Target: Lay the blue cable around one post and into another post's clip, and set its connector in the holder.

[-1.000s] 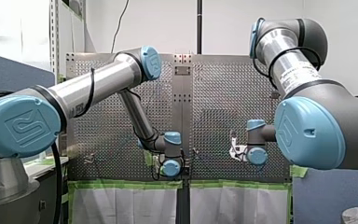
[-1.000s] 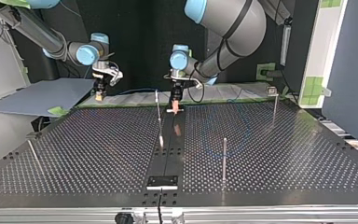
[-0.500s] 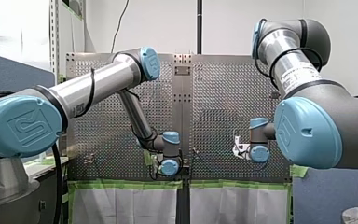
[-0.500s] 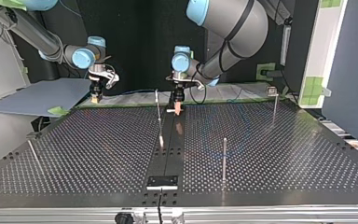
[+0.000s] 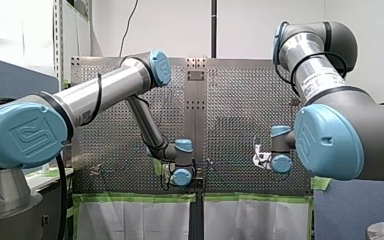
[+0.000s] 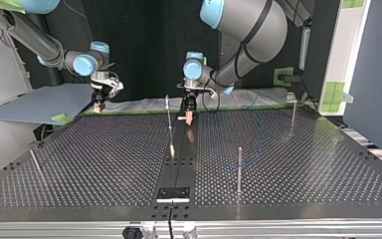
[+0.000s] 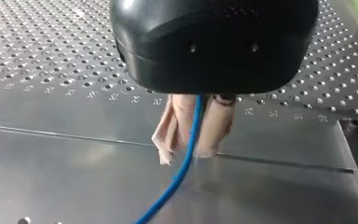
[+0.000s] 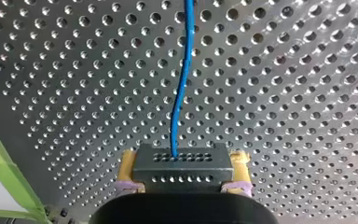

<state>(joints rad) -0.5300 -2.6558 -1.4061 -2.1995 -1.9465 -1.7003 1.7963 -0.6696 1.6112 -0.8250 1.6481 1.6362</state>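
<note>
My left gripper (image 7: 191,150) hangs just above the metal table, its beige pads (image 7: 214,128) shut on the blue cable (image 7: 184,163), which runs out below them. Held in the yellow pads (image 8: 239,164) of my right gripper (image 8: 182,169) is the black connector (image 8: 181,164), with the cable (image 8: 181,88) leading away from it over the holes. In the top view my left gripper (image 6: 189,116) is at the table's far middle and my right gripper (image 6: 98,105) is at the far left edge. A thin post (image 6: 168,122) stands beside my left gripper.
More posts stand on the perforated table (image 6: 104,159): one at the front right (image 6: 239,169), one with a clip on top at the far right (image 6: 292,112), a leaning one at the left (image 6: 36,164). A black holder block (image 6: 174,193) sits at the near middle.
My right gripper has moved toward the top view's left with the connector, drawing the cable out. My left gripper has barely shifted and stays shut on the cable.
</note>
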